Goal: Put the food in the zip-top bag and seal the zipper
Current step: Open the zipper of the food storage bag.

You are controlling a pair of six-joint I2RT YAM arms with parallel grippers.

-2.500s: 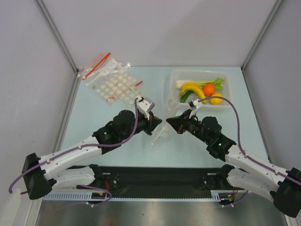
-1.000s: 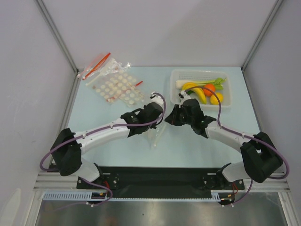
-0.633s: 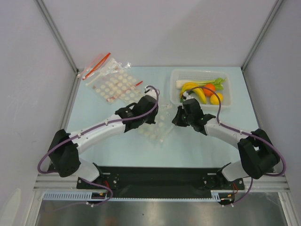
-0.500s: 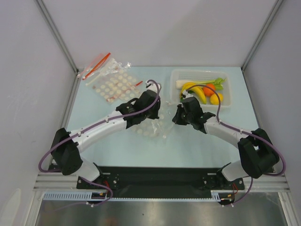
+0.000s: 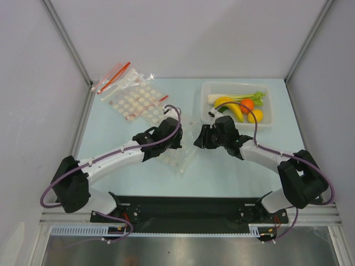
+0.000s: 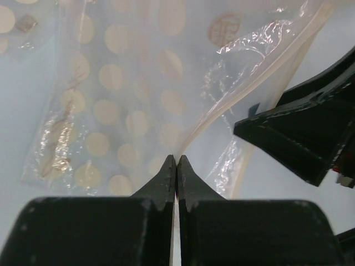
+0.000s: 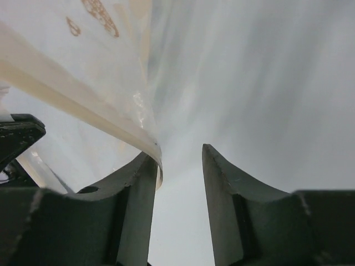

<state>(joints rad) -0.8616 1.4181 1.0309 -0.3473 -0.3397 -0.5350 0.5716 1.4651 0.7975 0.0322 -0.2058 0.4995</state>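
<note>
The zip-top bag (image 5: 178,159) lies dotted and crumpled on the table between my grippers. My left gripper (image 5: 177,143) is shut on its zipper (image 6: 233,100), which runs up and to the right from the closed tips (image 6: 176,160). My right gripper (image 5: 197,141) is open beside the bag mouth. The zipper strip (image 7: 72,94) rests against the left fingertip (image 7: 145,166), with nothing between the jaws (image 7: 180,158). The food lies in the white basket (image 5: 237,84): banana (image 5: 230,106), orange (image 5: 247,105), lemon (image 5: 255,116), leek (image 5: 233,97) and dark green vegetable (image 5: 221,111).
A heap of spare dotted bags with red strips (image 5: 133,94) lies at the back left. Grey walls enclose the table on three sides. The right gripper's black fingers (image 6: 299,133) show close by in the left wrist view.
Both arms reached forward and low to the table with the bag. In the last half second the left gripper drew back slightly with the bag edge and the right gripper shifted left.
</note>
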